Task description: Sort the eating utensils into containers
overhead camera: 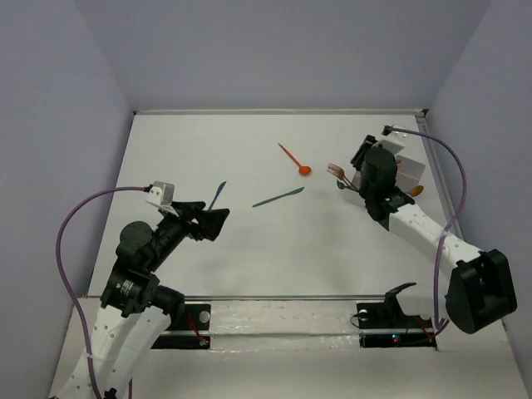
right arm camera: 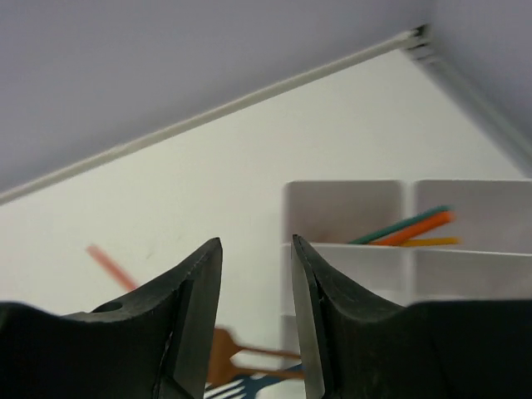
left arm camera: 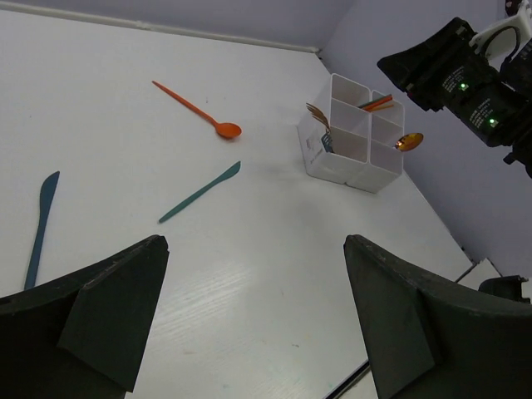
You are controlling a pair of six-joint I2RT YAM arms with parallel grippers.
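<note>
Overhead view of a white desk [overhead camera: 274, 258] with two robot arms. Three loose plastic utensils are lying in the upper middle of the frame, all well apart: an orange spoon [overhead camera: 293, 158], a teal knife [overhead camera: 278, 197] below it, and a blue knife [overhead camera: 217, 195] further left. A white six-part tray [left arm camera: 349, 162] is sitting at the upper right, already holding several utensils, with copper forks [overhead camera: 337, 170] poking out of its left side.

The left claw [left arm camera: 258, 320] is hovering near the blue knife, its jaws gaping wide with nothing in them. The right claw [right arm camera: 256, 316] is hanging beside the tray, its jaws nearly together with a narrow gap showing, gripping nothing.

The utensils are looking light, thin, stiff and slick. They are lying flat, so pinching across the narrow handle at its middle is probably safest, since they may skid or flip.
</note>
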